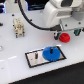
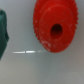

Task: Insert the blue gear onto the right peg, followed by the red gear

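The gripper point(image 1: 64, 31) hangs directly above the red gear point(image 1: 64, 37), its jaw state indiscernible; the wrist view shows the red gear point(image 2: 54, 27) close below. The blue gear point(image 1: 51, 53) sits on the grey plate point(image 1: 33, 58) at the right peg. No legible writing appears

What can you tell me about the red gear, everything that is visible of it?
The red gear is a small, round, bright-red disc, plastic by its look, with a finely toothed rim and a dark centre hole in a raised hub. It lies flat on the white table, apart from the grey plate. In the exterior view it sits just under the robot's pincer, to the upper right of the blue gear. Nothing visibly touches it but the table.
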You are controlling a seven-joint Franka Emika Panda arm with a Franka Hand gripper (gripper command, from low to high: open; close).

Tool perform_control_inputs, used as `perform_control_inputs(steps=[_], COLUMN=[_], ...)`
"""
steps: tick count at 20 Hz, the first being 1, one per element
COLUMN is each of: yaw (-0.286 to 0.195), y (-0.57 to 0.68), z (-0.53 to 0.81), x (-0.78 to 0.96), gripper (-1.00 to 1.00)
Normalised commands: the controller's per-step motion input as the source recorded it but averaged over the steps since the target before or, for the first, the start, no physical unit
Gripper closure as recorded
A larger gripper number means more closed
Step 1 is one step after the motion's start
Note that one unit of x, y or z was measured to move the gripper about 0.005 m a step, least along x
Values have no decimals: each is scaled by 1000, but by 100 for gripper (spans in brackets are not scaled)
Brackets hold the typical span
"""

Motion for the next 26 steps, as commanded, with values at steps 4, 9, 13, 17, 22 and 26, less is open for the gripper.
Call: perform_control_inputs(steps=[4,9,13,17,22,26], yaw=[0,0,0,0,0,0], y=[0,28,8,-5,-28,-174], z=[-257,-66,35,127,301,565], x=[-122,-249,-146,-36,37,248], gripper=[100,100,100,100,100,100])
